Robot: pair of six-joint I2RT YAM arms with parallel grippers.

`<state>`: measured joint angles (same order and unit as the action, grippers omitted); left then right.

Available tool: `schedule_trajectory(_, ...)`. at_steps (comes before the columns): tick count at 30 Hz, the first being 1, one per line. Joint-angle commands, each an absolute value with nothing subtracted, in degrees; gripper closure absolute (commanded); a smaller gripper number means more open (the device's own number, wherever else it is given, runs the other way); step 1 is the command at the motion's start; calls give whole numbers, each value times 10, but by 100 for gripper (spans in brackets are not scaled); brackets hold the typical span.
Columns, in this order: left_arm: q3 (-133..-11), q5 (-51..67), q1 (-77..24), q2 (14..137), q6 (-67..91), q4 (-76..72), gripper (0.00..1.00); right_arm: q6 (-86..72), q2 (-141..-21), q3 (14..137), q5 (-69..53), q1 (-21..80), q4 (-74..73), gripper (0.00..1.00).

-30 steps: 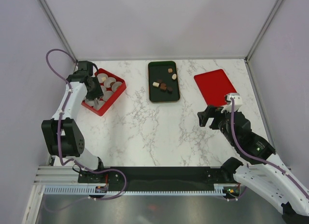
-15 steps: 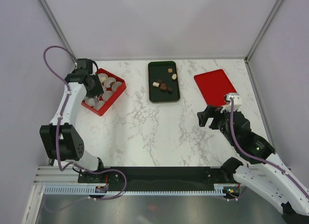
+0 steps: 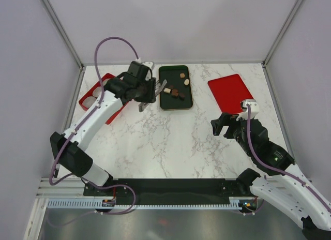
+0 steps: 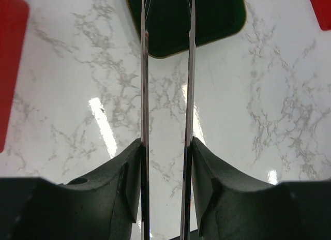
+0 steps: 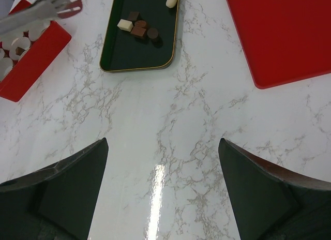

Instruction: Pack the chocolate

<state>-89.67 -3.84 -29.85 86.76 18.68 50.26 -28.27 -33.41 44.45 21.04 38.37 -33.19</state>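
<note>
The left tool [image 4: 166, 156] clamps the metal tongs [image 4: 143, 69], aimed at the chocolate [image 3: 176, 92] lying in the dark tray [image 3: 166, 102], presumably to pinch one piece; the right tool [image 5: 163, 147] hangs spread over the desk [image 3: 165, 141], idle

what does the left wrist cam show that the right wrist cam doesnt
Only left wrist: the left gripper shut on the metal tongs, seen along their two arms. Only right wrist: the chocolates, the paper cups in the red box, and the open right gripper. Both: the dark green tray, the marble table and the tongs, though right wrist catches only their tips.
</note>
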Motion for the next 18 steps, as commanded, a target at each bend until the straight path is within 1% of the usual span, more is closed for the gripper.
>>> schedule_trajectory(1,-930,-40,-345,917,211,475,53,-288,-329,471,217,385,-329,4)
schedule_trajectory(8,-960,-40,-398,1011,245,459,53,-278,-328,471,228,385,-331,4)
schedule_trajectory(12,-981,-39,-408,1065,245,443,53,-273,-327,471,230,385,-331,4)
schedule_trajectory(18,-1002,-47,-410,1112,252,432,52,-264,-324,468,241,384,-331,3)
